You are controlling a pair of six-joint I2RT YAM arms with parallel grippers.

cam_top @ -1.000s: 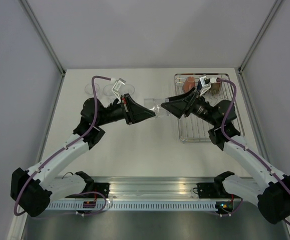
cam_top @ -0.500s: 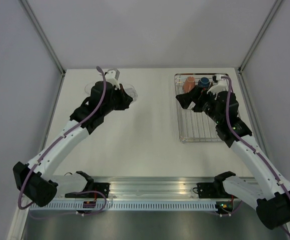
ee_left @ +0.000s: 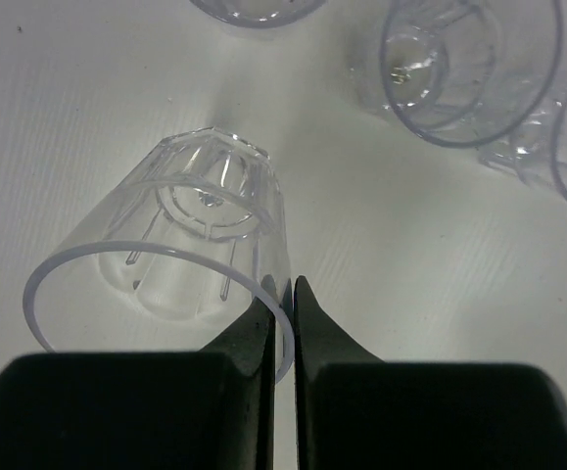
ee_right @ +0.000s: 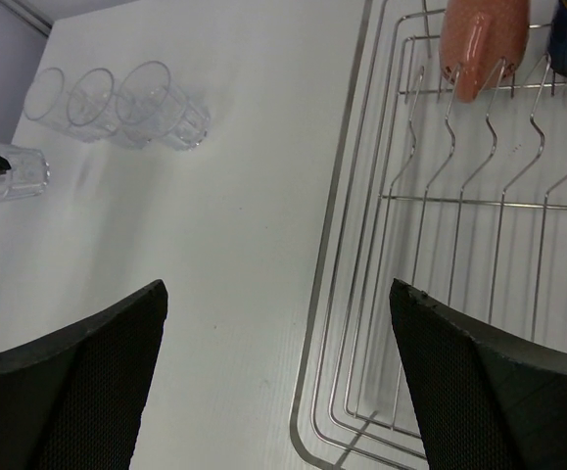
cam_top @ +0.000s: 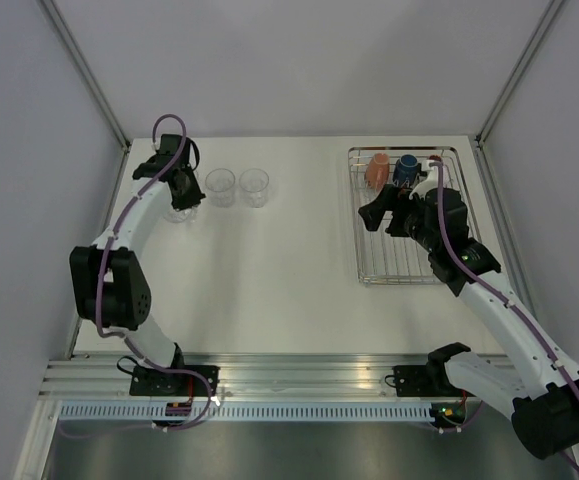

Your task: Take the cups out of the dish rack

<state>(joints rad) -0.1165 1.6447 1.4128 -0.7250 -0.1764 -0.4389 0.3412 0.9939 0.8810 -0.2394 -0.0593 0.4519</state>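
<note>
Swung farther from the rectangular silver wire dish rack [cam_top: 401, 262] within the last half-second, the left gripper [ee_left: 285, 290] is now seen well to the left of the rack, level with its far end. The right gripper [ee_right: 278, 294] has been drawn back to the rack's left rim.

A small clear glass tumbler [ee_left: 195, 235] is pinched by its wall, at the rim, between the left gripper's nearly closed fingers. It is held tilted. Its mouth is turned back toward the wrist and its faceted base away and downward, so the long axis slants toward the white table [cam_top: 299, 250]. Whether the base touches the table cannot be told.

Other clear tumblers [cam_top: 220, 187] are stood upright, mouths up, just beside it on the side nearer the rack.

No tumblers can be seen in the rack, so that part of the unloading appears done once the held one is set down. A salmon-orange mug [cam_top: 376, 168] and a dark blue mug [cam_top: 406, 168] are left side by side on the prongs at the rack's far end. The salmon-orange mug is stood upside down. Anything hidden behind the right arm cannot be made out.

The right gripper's fingers are spread wide, with nothing held between them.
</note>
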